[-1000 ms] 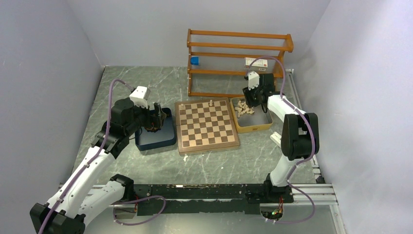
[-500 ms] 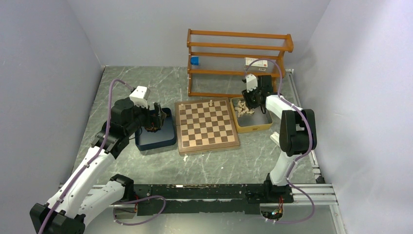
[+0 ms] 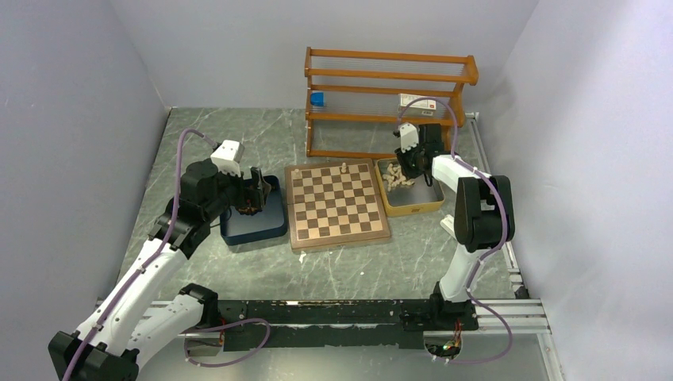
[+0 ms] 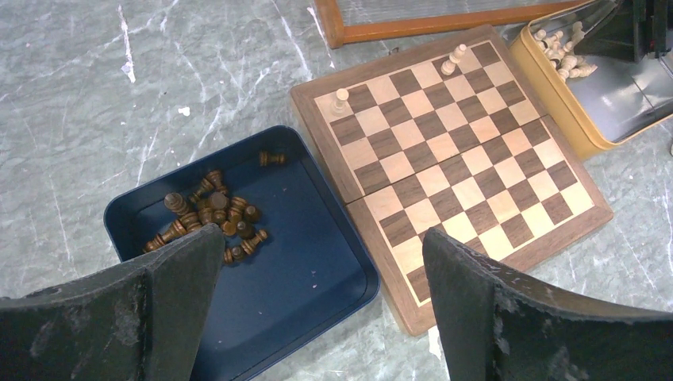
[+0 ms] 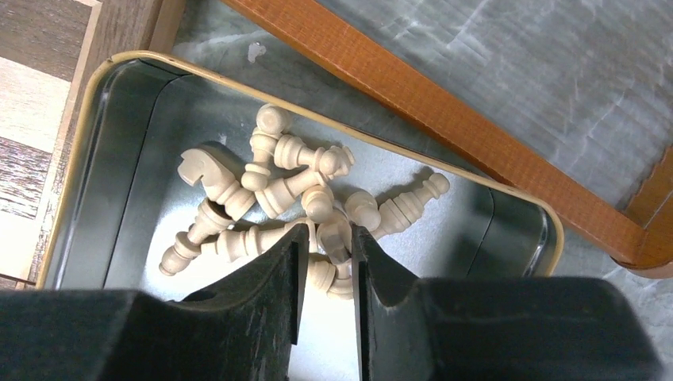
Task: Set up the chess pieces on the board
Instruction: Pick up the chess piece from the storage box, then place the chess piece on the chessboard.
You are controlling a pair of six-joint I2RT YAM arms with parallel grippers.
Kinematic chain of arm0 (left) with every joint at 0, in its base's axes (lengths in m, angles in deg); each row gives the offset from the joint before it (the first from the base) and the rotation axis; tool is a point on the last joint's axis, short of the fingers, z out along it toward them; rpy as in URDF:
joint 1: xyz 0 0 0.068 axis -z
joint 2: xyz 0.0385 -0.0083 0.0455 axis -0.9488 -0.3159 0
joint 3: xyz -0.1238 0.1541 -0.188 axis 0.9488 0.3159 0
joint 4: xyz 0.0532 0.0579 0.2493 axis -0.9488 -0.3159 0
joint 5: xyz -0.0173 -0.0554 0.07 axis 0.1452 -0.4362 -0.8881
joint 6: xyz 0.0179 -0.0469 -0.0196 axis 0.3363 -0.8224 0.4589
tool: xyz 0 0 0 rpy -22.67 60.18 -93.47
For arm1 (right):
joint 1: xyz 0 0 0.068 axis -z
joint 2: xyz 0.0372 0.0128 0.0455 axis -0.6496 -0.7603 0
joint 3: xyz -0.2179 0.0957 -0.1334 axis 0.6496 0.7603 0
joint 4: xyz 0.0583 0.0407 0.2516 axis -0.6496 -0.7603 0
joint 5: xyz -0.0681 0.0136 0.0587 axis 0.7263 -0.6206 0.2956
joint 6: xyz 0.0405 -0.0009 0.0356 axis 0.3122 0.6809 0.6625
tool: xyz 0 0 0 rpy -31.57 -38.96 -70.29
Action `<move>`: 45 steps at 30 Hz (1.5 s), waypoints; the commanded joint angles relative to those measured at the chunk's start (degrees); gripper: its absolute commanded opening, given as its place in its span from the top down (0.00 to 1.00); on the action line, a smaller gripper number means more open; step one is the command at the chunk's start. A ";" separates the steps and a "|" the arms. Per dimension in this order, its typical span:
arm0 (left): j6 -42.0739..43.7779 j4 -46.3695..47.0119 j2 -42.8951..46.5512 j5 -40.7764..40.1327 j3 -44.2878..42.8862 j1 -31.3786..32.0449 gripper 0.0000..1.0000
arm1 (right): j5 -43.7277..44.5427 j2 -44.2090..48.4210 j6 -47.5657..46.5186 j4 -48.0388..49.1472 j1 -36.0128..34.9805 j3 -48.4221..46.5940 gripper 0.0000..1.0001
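Note:
The board (image 3: pixel 337 205) lies mid-table; in the left wrist view (image 4: pixel 452 151) two cream chess pieces (image 4: pixel 340 100) stand along its far edge. Dark brown chess pieces (image 4: pixel 210 214) lie heaped in the dark blue tray (image 4: pixel 301 270). My left gripper (image 4: pixel 321 238) hangs open and empty above that tray. Several cream pieces (image 5: pixel 270 190) lie piled in the shallow tan tray (image 5: pixel 103 119). My right gripper (image 5: pixel 327 238) is down in this pile, its jaws narrowed around one cream piece (image 5: pixel 333 234).
A wooden shelf rack (image 3: pixel 389 95) stands just behind the board and the tan tray (image 3: pixel 421 205), holding a blue cube (image 3: pixel 317 98) and a white box (image 3: pixel 418 101). The blue tray (image 3: pixel 258 226) touches the board's left side. Grey walls enclose the table.
My right gripper has moved a little down into the cream pieces. The left arm has not moved.

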State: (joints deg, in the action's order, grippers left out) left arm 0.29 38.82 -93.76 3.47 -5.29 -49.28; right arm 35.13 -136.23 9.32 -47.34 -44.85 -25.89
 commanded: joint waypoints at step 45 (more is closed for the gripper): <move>1.03 0.31 3.28 -4.30 -1.06 0.37 0.00 | 15.16 0.51 31.41 -17.86 -22.55 -29.48 0.92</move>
State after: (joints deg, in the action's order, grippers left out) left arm 0.64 38.58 -91.88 1.31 -5.29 -49.28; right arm 48.53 -131.90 33.65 -63.23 -65.35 -50.48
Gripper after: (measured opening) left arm 0.995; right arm 0.141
